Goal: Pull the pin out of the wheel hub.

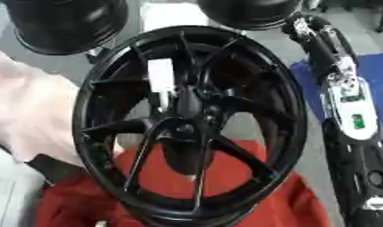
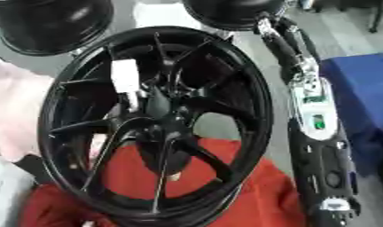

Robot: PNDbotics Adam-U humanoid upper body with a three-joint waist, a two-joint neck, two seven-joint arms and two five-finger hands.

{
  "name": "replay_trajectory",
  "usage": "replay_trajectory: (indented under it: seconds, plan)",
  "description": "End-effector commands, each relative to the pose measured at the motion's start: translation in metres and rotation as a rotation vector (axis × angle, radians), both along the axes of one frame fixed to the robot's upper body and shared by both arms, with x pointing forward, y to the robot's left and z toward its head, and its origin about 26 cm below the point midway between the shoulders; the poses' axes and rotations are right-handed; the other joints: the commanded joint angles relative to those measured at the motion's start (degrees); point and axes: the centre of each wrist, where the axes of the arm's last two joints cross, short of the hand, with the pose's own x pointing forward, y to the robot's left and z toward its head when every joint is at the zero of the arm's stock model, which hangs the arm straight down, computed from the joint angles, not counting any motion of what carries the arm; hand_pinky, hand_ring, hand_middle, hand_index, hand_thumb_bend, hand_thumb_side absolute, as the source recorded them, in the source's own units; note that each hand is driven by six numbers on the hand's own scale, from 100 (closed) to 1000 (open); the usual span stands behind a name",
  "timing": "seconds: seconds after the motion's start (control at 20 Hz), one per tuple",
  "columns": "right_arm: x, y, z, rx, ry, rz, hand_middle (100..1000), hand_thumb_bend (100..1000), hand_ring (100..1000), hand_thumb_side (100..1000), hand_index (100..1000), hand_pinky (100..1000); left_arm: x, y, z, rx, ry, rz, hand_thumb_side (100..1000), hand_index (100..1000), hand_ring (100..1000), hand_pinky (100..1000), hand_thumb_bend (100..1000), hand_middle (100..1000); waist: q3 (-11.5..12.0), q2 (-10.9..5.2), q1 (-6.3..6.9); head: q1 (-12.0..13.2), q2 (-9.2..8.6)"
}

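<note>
Item 1: wheel, at the centre of your view, lying flat with its spoked face up. Its hub sits at the middle of the spokes. A label lies at 11 o'clock from the hub, between two spokes.

Item 2: cloth, under the wheel at 6 o'clock.

Item 3: your right arm, at 3 o'clock, beside the rim.

Item 4: two further wheels, behind at 11 and 1 o'clock.
</note>
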Motion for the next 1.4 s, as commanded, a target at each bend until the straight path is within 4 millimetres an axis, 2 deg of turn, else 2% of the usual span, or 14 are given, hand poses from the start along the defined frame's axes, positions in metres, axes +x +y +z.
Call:
replay_trajectory:
  seconds: [0.05, 0.4, 0.6, 0.9, 1.2, 1.4]
  plan:
    - [-0.001, -0.002, 0.013, -0.025, -0.034, -0.009, 627, 100, 796, 562, 674, 940, 0.000, 0.001, 0.011, 0.022, -0.035, 0.000, 635, 694, 639, 700, 484, 611, -0.3, -1.22, 0.31, -0.7, -0.95]
    - [-0.001, -0.003, 0.019, -0.024, -0.058, -0.012, 626, 100, 795, 561, 674, 940, 0.000, 0.005, 0.026, 0.049, -0.084, 0.021, 628, 693, 639, 700, 486, 611, -1.2, 0.30, 0.46, -0.5, -1.69]
    - [-0.002, -0.004, 0.023, -0.028, -0.070, -0.014, 626, 100, 795, 560, 673, 940, -0.001, 0.013, 0.053, 0.186, -0.140, 0.022, 613, 694, 640, 700, 482, 611, -1.4, 0.79, 0.83, -0.2, -2.16]
    - [-0.005, -0.013, 0.028, -0.050, -0.076, -0.041, 626, 100, 795, 563, 673, 940, -0.009, 0.027, 0.103, 0.539, -0.190, 0.002, 611, 706, 645, 704, 491, 617, -1.0, 1.59, 1.62, -1.0, -1.90]
    - [-0.007, -0.023, 0.029, -0.072, -0.070, -0.068, 626, 100, 795, 565, 672, 940, -0.009, 0.031, 0.153, 0.924, -0.150, -0.075, 636, 728, 654, 712, 513, 625, -0.3, 1.94, 2.26, -1.7, -2.53]
    - [-0.008, -0.029, 0.029, -0.087, -0.066, -0.085, 626, 100, 795, 568, 672, 940, -0.006, 0.028, 0.194, 1.250, -0.123, -0.137, 648, 747, 665, 722, 521, 639, 0.1, 1.84, 2.62, -2.8, -2.53]
